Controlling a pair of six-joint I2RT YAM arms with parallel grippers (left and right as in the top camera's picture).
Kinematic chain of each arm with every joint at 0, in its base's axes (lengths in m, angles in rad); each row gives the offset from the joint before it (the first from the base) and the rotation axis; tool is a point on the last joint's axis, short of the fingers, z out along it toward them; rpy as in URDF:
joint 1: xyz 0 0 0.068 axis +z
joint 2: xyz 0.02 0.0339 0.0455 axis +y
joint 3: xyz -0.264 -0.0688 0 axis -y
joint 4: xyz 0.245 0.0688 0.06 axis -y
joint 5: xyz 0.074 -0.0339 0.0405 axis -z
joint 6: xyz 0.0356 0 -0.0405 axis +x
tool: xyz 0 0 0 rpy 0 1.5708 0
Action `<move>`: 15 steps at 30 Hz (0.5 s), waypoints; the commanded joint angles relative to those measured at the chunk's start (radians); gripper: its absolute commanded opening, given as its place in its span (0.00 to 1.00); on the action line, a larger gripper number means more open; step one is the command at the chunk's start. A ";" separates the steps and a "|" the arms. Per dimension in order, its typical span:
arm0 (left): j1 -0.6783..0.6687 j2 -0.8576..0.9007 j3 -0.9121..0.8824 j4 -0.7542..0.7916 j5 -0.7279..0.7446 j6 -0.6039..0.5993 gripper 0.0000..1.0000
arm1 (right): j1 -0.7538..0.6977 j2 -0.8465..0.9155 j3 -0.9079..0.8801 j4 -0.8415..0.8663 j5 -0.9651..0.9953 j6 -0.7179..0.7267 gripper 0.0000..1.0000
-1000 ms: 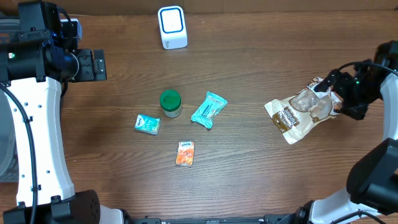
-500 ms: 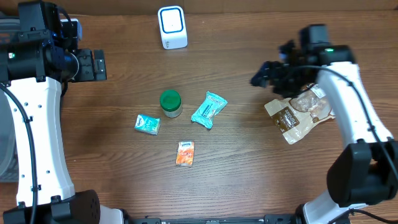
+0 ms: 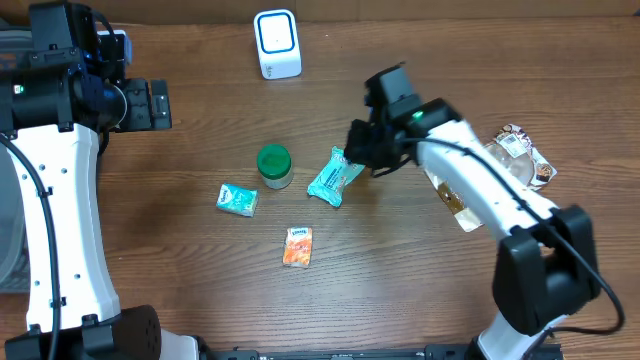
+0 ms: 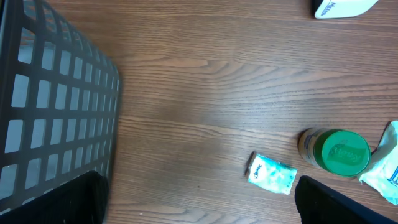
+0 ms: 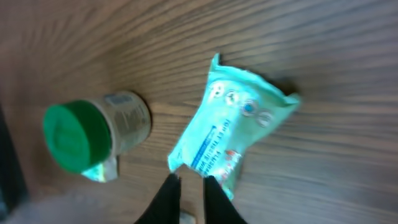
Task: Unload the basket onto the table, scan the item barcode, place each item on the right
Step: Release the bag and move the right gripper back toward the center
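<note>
Near the middle of the tabletop (image 3: 420, 280), your right end effector (image 5: 189, 186) is clenched in the air above the teal packet (image 3: 335, 176); it does not pinch the wrapper. That packet lies just beside the green-lidded jar (image 3: 274, 165). Your left end effector (image 3: 152, 104) hangs released, well apart.

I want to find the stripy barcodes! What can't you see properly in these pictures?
- Teal packet: print blurred in the right wrist view, too small from overhead, so no barcode can be read.
- Brown bag: partly hidden under the right arm, overhead.
- White scanner: cut off by the top edge, left wrist view.
</note>
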 commanded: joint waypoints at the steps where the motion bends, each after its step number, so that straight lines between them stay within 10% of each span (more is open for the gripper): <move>1: 0.005 0.005 0.001 -0.001 -0.009 0.016 1.00 | 0.037 0.038 -0.034 0.056 0.038 0.097 0.04; 15: 0.005 0.005 0.001 -0.002 -0.009 0.016 0.99 | 0.100 0.245 -0.035 0.048 0.032 0.182 0.04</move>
